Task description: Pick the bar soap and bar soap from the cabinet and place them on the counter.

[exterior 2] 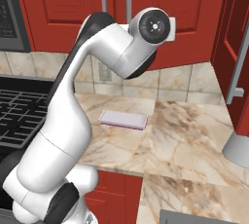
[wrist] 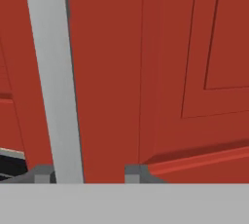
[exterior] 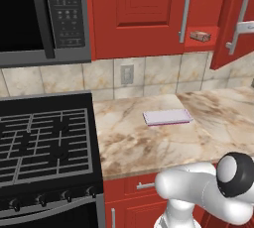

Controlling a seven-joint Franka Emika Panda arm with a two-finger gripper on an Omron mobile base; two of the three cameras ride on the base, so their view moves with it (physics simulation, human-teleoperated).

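Note:
A small peach-brown bar soap lies on the red shelf of the cabinet, in the gap beside the door that stands swung open. In the hand view a long silver bar handle of a red cabinet door runs up between the two dark tips of my gripper. The jaws are open around this handle. The beige marbled counter lies below the cabinet. My white arm reaches up towards the cabinet doors.
A flat lavender pad lies on the counter near the wall. The black gas stove is at the left, with a microwave above it. An open red door and a grey rounded object stand at the right.

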